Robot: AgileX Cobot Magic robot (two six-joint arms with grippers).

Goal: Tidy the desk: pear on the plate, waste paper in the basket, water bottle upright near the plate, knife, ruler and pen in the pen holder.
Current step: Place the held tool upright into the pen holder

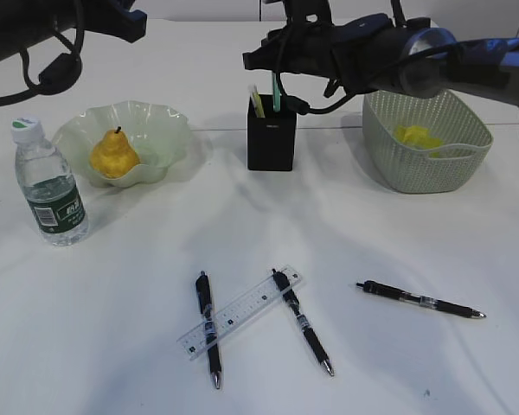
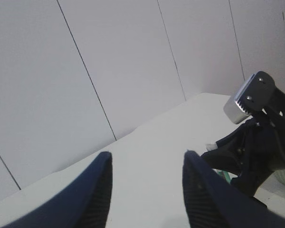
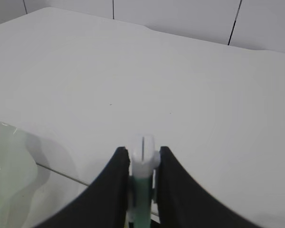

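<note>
Fingers of the right gripper [image 3: 141,190] are clamped on a green-and-white knife [image 3: 142,180] with its lower end at the mouth of the black pen holder [image 1: 271,133] near the desk's [image 1: 112,346] far edge, while the left gripper's [image 2: 147,190] fingers stand apart with nothing between them. Toward the left edge the pear [image 1: 113,156] sits on the plate [image 1: 169,130] with the water bottle [image 1: 50,183] upright beside it. Yellow waste paper [image 1: 418,136] lies in the basket [image 1: 424,164] at the right; the ruler [image 1: 240,312] and three pens [image 1: 304,322] lie near the front edge.
</note>
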